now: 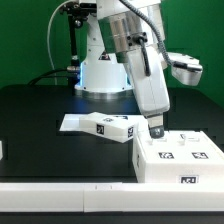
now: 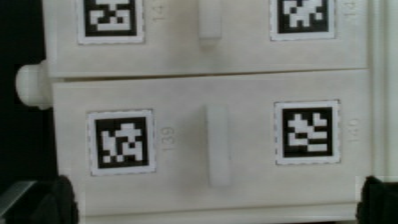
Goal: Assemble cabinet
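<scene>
Currently, on the black desk (image 1: 40,120), the cabinet (image 1: 175,158) is seen at the exterior view's right, its tagged white faces shut over, so nothing held inside can be made out. The gripper (image 1: 153,127) is hung close over its top, jaws spread wide and empty. A grasp is judged to be in hand, calling for them to be lowered and closed squarely.
</scene>
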`<act>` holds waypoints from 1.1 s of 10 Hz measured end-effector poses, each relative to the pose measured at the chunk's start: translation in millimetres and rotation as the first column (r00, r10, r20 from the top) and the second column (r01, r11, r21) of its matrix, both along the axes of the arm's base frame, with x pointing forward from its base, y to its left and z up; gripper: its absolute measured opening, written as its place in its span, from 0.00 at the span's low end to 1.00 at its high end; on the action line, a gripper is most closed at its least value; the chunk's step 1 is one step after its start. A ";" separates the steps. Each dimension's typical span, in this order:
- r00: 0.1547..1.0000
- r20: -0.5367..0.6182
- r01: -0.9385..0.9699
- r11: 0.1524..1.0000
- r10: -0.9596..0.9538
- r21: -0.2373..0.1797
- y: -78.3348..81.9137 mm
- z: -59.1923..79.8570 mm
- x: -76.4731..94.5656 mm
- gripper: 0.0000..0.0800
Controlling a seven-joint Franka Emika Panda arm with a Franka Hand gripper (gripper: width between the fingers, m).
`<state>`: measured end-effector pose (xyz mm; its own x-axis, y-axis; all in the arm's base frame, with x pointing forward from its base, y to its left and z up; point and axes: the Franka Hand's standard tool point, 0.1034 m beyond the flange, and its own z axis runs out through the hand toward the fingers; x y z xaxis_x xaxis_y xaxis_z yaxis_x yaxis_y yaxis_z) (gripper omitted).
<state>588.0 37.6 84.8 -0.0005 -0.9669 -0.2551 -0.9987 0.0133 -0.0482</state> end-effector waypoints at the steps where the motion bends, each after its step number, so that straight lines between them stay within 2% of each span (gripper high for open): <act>1: 0.995 0.026 -0.098 0.995 0.098 -0.003 1.4 2.5 -1.7 1.00; 3: 0.972 0.039 -0.232 0.972 0.233 -0.018 15.0 7.5 -8.6 1.00; 6: 0.918 0.077 -0.388 0.921 0.390 -0.044 10.2 5.9 -8.0 1.00; 7: 0.865 0.086 -0.491 0.869 0.495 -0.067 10.6 6.4 -9.1 1.00; 8: 0.767 0.093 -0.627 0.773 0.634 -0.101 14.2 9.6 -10.0 1.00; 10: 0.491 0.098 -0.849 0.501 0.866 -0.167 18.9 12.5 -15.3 1.00; 11: 0.465 0.098 -0.861 0.476 0.880 -0.180 18.4 8.9 -17.7 1.00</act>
<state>570.3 55.9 93.6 0.8846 -0.4602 -0.0759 -0.4664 -0.8722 -0.1474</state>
